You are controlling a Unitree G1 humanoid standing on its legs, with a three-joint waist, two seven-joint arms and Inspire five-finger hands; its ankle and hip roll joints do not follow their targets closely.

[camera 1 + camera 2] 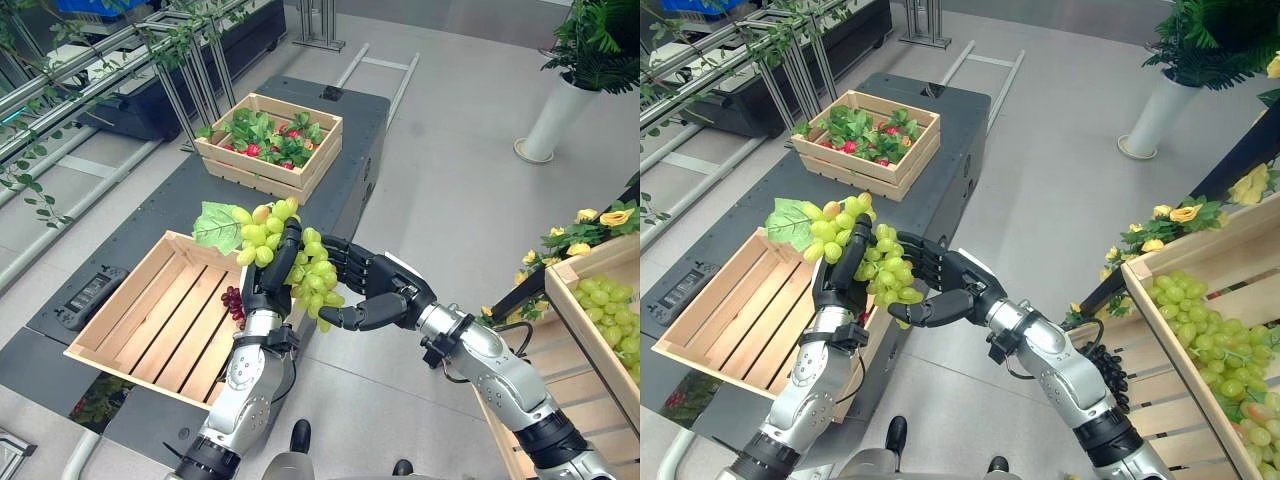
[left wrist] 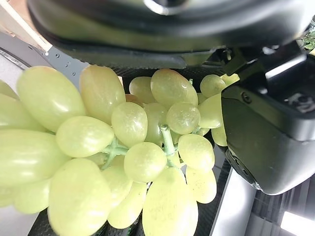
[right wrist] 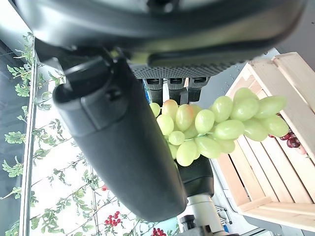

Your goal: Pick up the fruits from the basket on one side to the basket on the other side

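Observation:
A bunch of green grapes (image 1: 315, 275) with a leaf (image 1: 218, 225) hangs in the air over the right edge of the near wooden crate (image 1: 118, 292). My left hand (image 1: 272, 278) points upward and is curled round the bunch from the crate side. My right hand (image 1: 385, 285) reaches in from the right with straight fingers against the grapes and its thumb (image 1: 345, 318) below them. Up close, the grapes (image 2: 133, 147) hang right by my left hand, and the grapes (image 3: 216, 123) lie at my right hand's fingertips. A small dark purple grape bunch (image 1: 232, 300) lies in the near crate.
A second wooden crate (image 1: 250, 175) with leaves and red fruit stands farther back on the dark table (image 1: 180, 205). On my right is a crate (image 1: 1200, 250) holding more green grapes (image 1: 1210, 340), with yellow flowers (image 1: 585, 235) beside it. A white plant pot (image 1: 550, 120) stands on the floor.

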